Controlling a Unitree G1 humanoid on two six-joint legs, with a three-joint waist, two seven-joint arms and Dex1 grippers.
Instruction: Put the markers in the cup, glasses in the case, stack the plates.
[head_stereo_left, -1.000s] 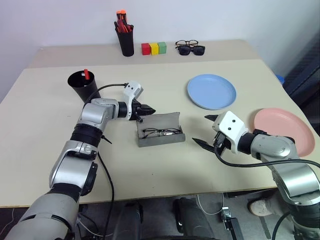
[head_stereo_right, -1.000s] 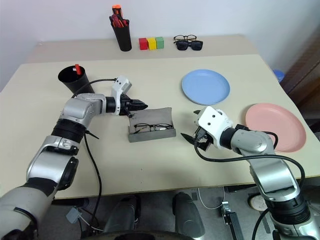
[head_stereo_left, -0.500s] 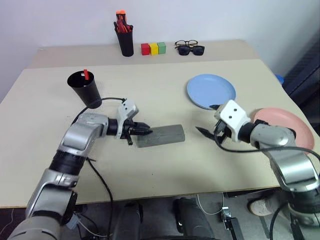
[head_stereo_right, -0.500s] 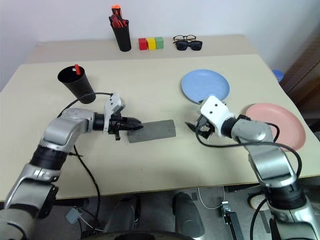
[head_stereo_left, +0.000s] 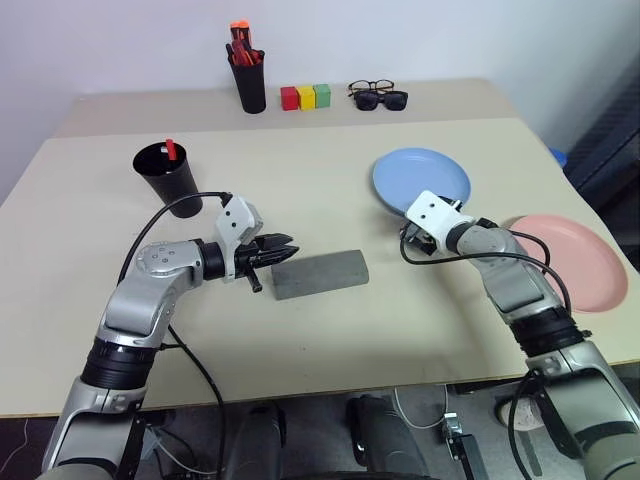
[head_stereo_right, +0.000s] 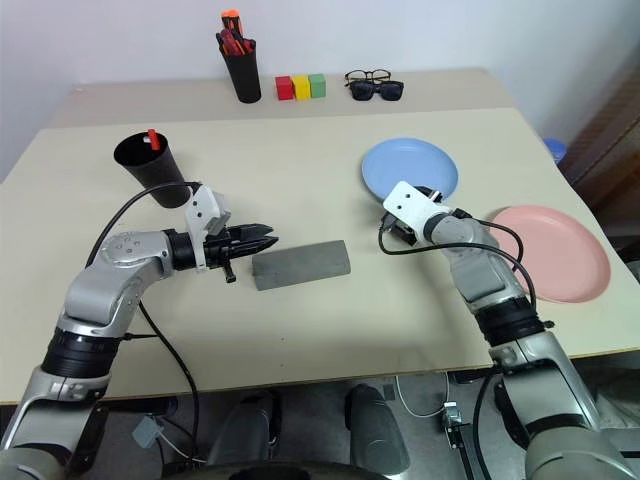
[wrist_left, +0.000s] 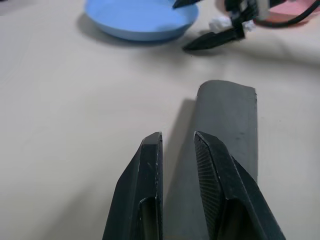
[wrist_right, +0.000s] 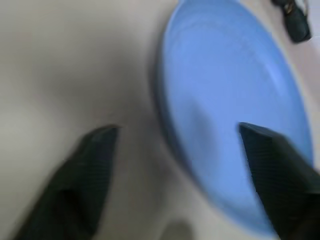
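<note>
Your right gripper (wrist_right: 175, 165) straddles the blue plate's (head_stereo_left: 420, 180) near rim, jaws wide, empty. Seat 1 finger under the rim, squeeze firmly, then carry it onto the pink plate (head_stereo_left: 570, 262).

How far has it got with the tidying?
Looks mostly done: a red-tipped marker stands in the black cup, and the grey case lies shut. In hand: the right gripper, open, straddles the blue plate rim. Left: stacking it with the pink plate.

Beige table (head_stereo_left: 420, 330) against a plain, seemingly white wall (head_stereo_left: 420, 40)
</note>
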